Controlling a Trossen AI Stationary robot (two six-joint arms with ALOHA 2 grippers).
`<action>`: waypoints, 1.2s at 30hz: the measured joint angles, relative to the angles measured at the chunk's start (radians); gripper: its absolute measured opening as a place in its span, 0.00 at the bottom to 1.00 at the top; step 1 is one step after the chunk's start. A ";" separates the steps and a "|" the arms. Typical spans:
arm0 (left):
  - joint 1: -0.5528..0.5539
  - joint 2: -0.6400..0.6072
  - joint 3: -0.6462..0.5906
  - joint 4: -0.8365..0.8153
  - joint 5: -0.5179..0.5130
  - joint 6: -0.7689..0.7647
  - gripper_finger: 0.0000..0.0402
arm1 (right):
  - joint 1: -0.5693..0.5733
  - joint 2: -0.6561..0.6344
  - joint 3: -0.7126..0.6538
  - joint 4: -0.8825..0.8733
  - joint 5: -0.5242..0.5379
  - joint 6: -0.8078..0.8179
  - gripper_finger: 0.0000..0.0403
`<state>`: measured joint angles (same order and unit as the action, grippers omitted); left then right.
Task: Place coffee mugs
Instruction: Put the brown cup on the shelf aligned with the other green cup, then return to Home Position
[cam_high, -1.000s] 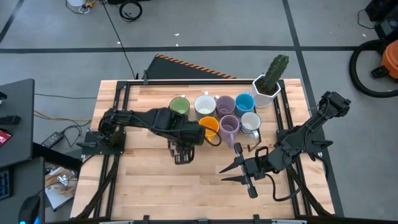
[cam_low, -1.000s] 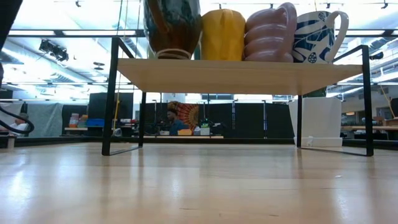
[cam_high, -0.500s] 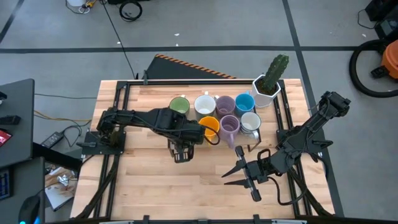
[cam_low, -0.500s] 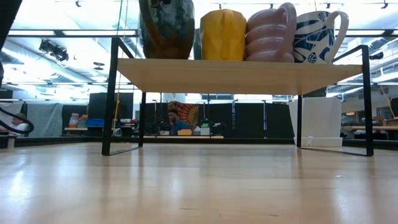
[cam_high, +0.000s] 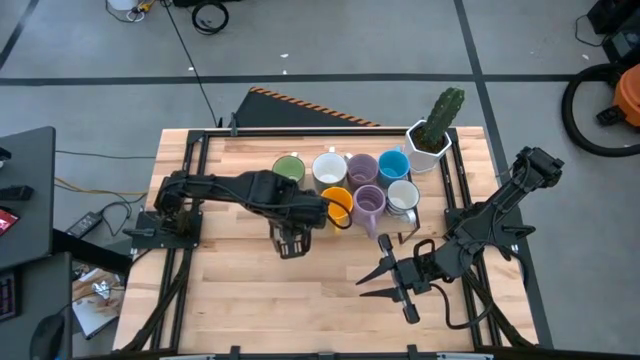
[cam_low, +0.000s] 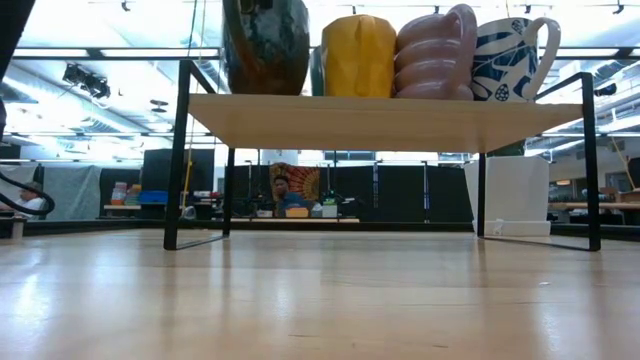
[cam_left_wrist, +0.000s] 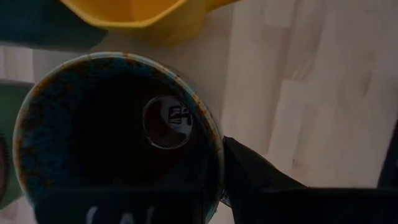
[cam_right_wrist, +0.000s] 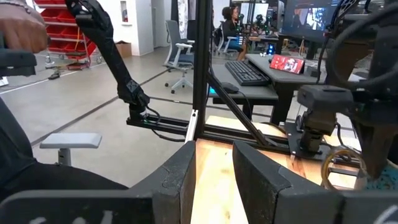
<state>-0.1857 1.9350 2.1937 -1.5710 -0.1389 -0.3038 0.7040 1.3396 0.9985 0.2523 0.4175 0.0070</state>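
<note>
My left gripper (cam_high: 293, 232) is shut on the dark brown mug (cam_low: 265, 45), which stands upright at the left end of a wooden shelf (cam_low: 380, 120), beside the orange mug (cam_high: 337, 205). In the left wrist view I look down into the dark mug (cam_left_wrist: 112, 130). A lavender mug (cam_high: 369, 203) and a white mug (cam_high: 402, 195) stand in the same row. A green mug (cam_high: 288, 168), a white mug (cam_high: 328, 168), a lavender mug (cam_high: 362, 168) and a blue mug (cam_high: 392, 163) stand behind. My right gripper (cam_high: 378, 268) is open and empty over the table's near right. My left gripper holds the dark brown mug by its rim (cam_left_wrist: 214, 155) from above, pointing down. One finger (cam_left_wrist: 249, 180) stands outside the wall; the other is lost against the dark inside. The mug is upright, its base (cam_low: 265, 90) at the shelf's top board.
A white hexagonal pot with a green cactus (cam_high: 432, 135) stands at the far right. The shelf's black legs (cam_low: 178, 160) stand on the wooden table (cam_high: 230, 290). Bare table lies near and left of the shelf. A person sits in the room behind (cam_low: 283, 195).
The dark brown mug, tilted a second ago, now stands upright and has shifted a little toward the table's left along the shelf, away from the orange mug, with my left gripper on it.
</note>
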 joint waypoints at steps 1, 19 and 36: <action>0.003 0.000 -0.008 0.000 -0.003 0.001 0.10 | 0.000 0.000 0.000 0.000 0.000 -0.001 0.28; 0.000 -0.018 -0.046 -0.002 -0.091 -0.012 0.34 | 0.000 0.000 0.000 0.001 0.002 0.000 0.28; -0.018 -0.125 -0.048 0.000 -0.162 0.098 0.45 | 0.000 0.000 0.000 0.005 0.002 -0.004 0.28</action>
<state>-0.2033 1.8101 2.1456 -1.5711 -0.3010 -0.2060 0.7040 1.3396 0.9982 0.2573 0.4198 0.0034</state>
